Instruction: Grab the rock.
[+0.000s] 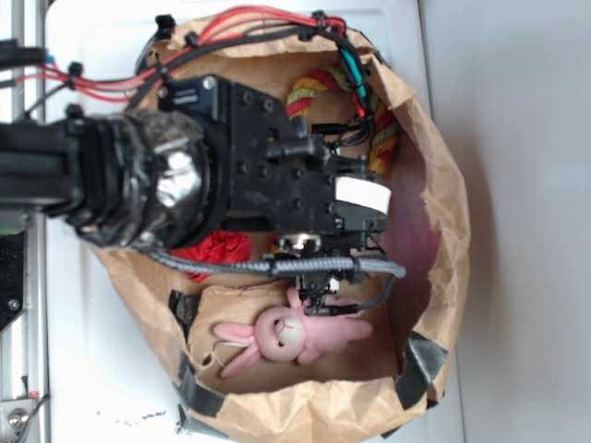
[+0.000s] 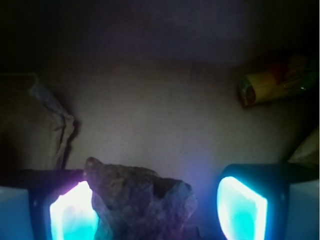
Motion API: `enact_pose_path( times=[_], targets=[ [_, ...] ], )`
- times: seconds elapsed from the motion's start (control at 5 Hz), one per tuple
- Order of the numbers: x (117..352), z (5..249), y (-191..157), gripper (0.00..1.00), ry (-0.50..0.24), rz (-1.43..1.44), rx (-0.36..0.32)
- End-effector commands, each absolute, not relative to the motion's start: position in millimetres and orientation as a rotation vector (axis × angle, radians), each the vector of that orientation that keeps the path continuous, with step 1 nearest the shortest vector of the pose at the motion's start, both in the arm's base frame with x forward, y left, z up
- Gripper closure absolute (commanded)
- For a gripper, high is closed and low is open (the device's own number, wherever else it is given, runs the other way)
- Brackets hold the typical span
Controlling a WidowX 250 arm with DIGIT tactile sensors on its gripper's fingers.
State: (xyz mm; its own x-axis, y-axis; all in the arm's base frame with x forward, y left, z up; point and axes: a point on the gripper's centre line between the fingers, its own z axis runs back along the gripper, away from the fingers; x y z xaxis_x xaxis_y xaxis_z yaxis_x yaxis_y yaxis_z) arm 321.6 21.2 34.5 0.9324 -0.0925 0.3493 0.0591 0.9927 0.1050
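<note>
In the wrist view, the nearest things were the two glowing pads of the pincer, one at the lower left and one at the lower right, both shining blue-white. The pads stood well apart, so the pincer was spread. The rock, a dark grey-brown lump with a rough angular surface, lay between them. It sat close against the left pad, and whether it touched that pad could not be told. A clear gap remained between the rock and the right pad. The rock rested on the brown floor of a paper bag.

Farther away in the same view, a crumpled fold of the bag wall stood at the left. At the upper right, a piece of multicoloured rope lay near the far wall.

In the exterior view, the black arm reached from the left over the open paper bag, which lay on a white desk. The arm covered the rock, so the rock was not visible there. A red wrinkly ball showed partly under the arm. A pink plush bunny lay in the lower part of the bag, and the rope curved along the upper part. Red and black cables ran over the top edge of the bag.
</note>
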Motion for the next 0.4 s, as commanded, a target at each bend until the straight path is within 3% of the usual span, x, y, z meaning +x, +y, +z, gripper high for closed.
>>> enact_pose_path(
  times=[0.0,0.2],
  targets=[
    [324.3,43.6,19.5,0.9,-0.369,-0.095,0.086],
    [325.4,45.6,20.3,1.0,-0.369,-0.083,0.081]
  ],
)
